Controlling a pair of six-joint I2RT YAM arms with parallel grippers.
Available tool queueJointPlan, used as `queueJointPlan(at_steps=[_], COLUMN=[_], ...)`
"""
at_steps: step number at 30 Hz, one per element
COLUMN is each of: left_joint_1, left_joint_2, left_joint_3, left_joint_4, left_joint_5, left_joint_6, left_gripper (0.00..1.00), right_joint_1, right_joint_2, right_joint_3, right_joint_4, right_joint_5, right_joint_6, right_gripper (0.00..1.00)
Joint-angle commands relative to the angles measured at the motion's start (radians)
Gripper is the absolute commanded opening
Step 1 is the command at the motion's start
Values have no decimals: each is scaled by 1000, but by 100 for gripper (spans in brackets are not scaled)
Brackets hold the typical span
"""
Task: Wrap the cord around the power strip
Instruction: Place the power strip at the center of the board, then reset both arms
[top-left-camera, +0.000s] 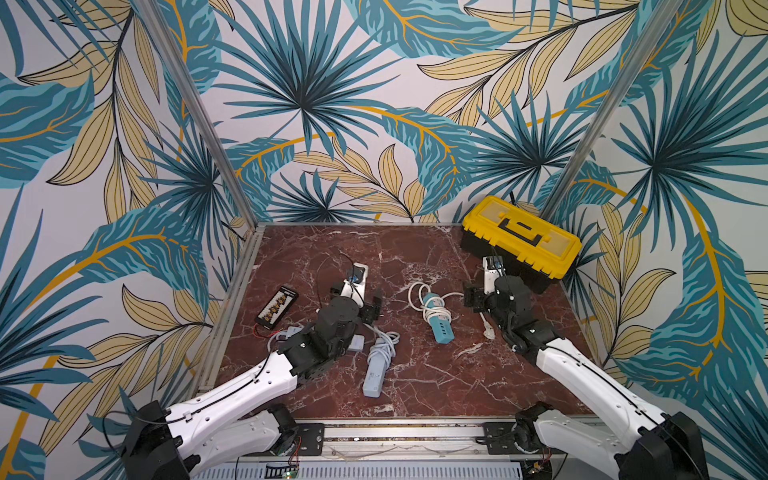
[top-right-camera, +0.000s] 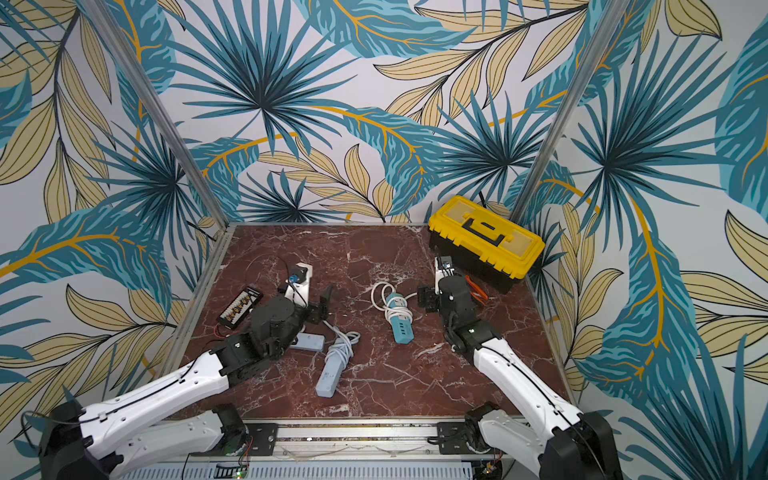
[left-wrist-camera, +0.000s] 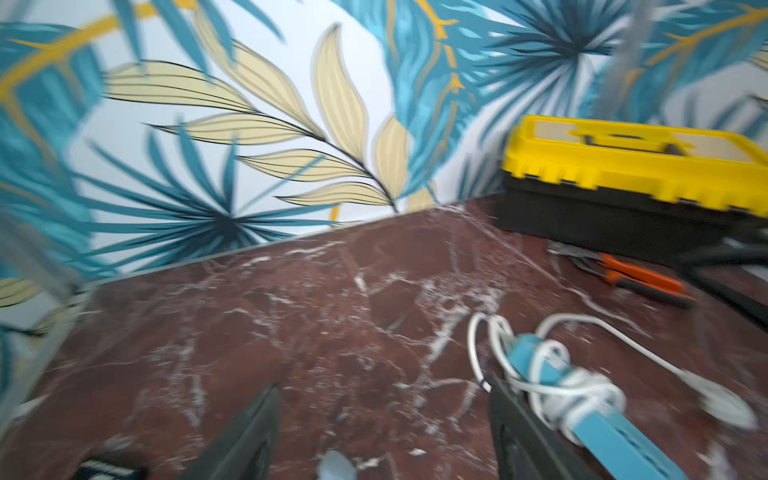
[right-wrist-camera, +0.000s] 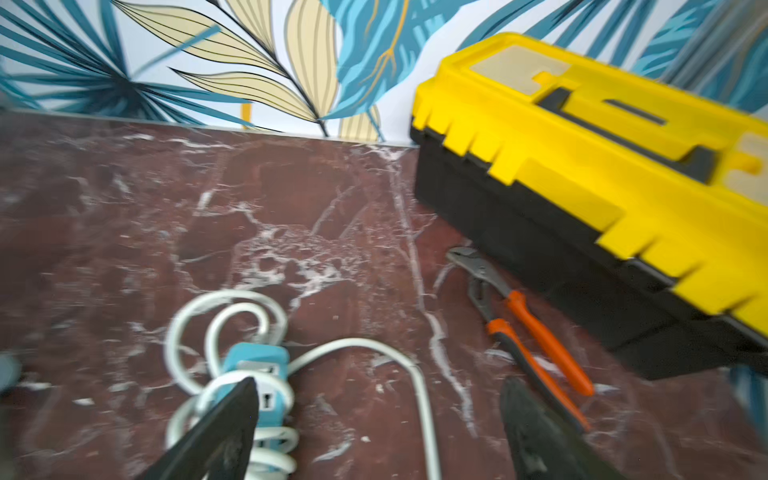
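The power strip (top-left-camera: 440, 332) lies mid-table (top-left-camera: 415, 395) between my arms, with its long axis running away from me. Its far end, with loose cord (top-left-camera: 432, 311) loops, is just left of the right gripper (right-wrist-camera: 379, 380), which is nearer than the left gripper (left-wrist-camera: 382, 382). The jaws of both stand apart and empty.

No legible text, brand, number or sign in any view; teal power strip (top-left-camera: 440, 332) shows socket faces only, any printing too small in both top views and blurred in both wrist views; pale blue power strip (top-left-camera: 372, 376) likewise, markings cannot be made out; yellow toolbox (top-left-camera: 540, 245) lid shows no lettering that can be read; black board (top-left-camera: 277, 309) carries row of yellowish parts, any labels too small to tell.
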Motion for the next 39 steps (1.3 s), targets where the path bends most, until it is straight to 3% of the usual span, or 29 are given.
queueJointPlan(at_steps=[1, 5, 8, 13, 17, 20, 23, 26, 31, 33, 39], left_joint_1=[170, 359, 461, 639, 692, 697, 705, 716, 718, 731, 765], left_joint_2=[-17, -51, -53, -5, 117, 253, 356, 460, 525, 539, 537], left_joint_3=[-84, -190, -261, -360, -378, -369, -366, -355, -335, -325, -325], left_joint_4=[50, 106, 156, 327, 500, 630, 748, 821, 845, 840, 840], left_joint_5=[-195, -207, -183, 14, 102, 167, 239, 321, 396, 365, 390], left_joint_6=[21, -115, -137, -152, -105, -12, 54, 74, 112, 87, 51], left_gripper=[78, 78, 78, 79, 80, 80, 80, 80, 82, 100, 100], right_joint_1=[-23, -71, -90, -106, -142, -168, -208, -218, -260, -288, -319], right_joint_2=[39, 79, 118, 248, 328, 392, 396, 505, 436, 441, 443], right_joint_3=[-72, -153, -196, -243, -271, -340, -397, -417, -291, -258, -225], right_joint_4=[232, 383, 512, 740, 808, 1000, 1075, 1252, 909, 854, 782], right_joint_5=[267, 291, 274, 235, 125, 94, 27, -22, -82, -127, -114], right_joint_6=[-253, -218, -169, -105, -82, -73, -21, -64, -8, 8, 57], right_gripper=[93, 93, 93, 93, 94, 95, 96, 99, 99, 99, 99])
